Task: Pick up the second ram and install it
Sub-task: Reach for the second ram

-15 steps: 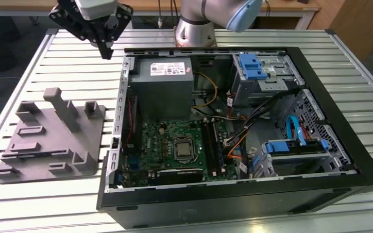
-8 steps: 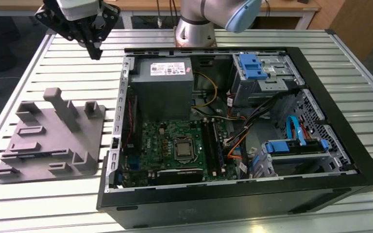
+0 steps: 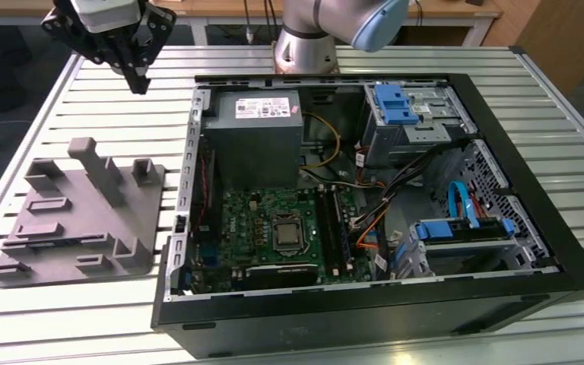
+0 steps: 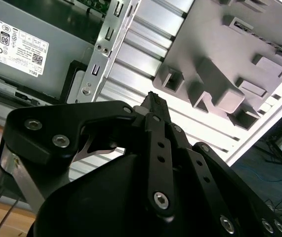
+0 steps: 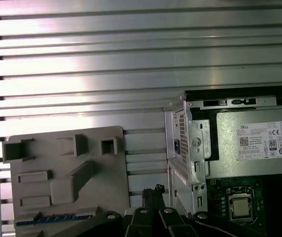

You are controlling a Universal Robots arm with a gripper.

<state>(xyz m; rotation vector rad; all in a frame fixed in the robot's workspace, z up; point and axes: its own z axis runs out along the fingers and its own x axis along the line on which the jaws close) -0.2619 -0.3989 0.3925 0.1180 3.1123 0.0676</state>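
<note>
My gripper (image 3: pixel 141 84) hangs above the slatted table at the far left of the exterior view, beyond the grey fixture block (image 3: pixel 79 217). Its fingers meet at the tips, shut with nothing between them, as both wrist views show (image 4: pixel 153 98) (image 5: pixel 153 190). The second ram (image 5: pixel 57 217), a thin bluish-dark stick, lies in a slot along the fixture's (image 5: pixel 66 168) near edge, well apart from the gripper. In the open computer case (image 3: pixel 373 198) the green board (image 3: pixel 261 224) carries long black slots (image 3: pixel 334 228) beside the processor socket (image 3: pixel 288 233).
A grey power supply (image 3: pixel 253 125) sits at the back of the case, close to the gripper's side. Blue drive brackets (image 3: pixel 394 103) and cables fill the exterior view's right half of the case. The arm's base (image 3: pixel 307 46) stands behind the case. Upright posts (image 3: pixel 97 163) rise from the fixture.
</note>
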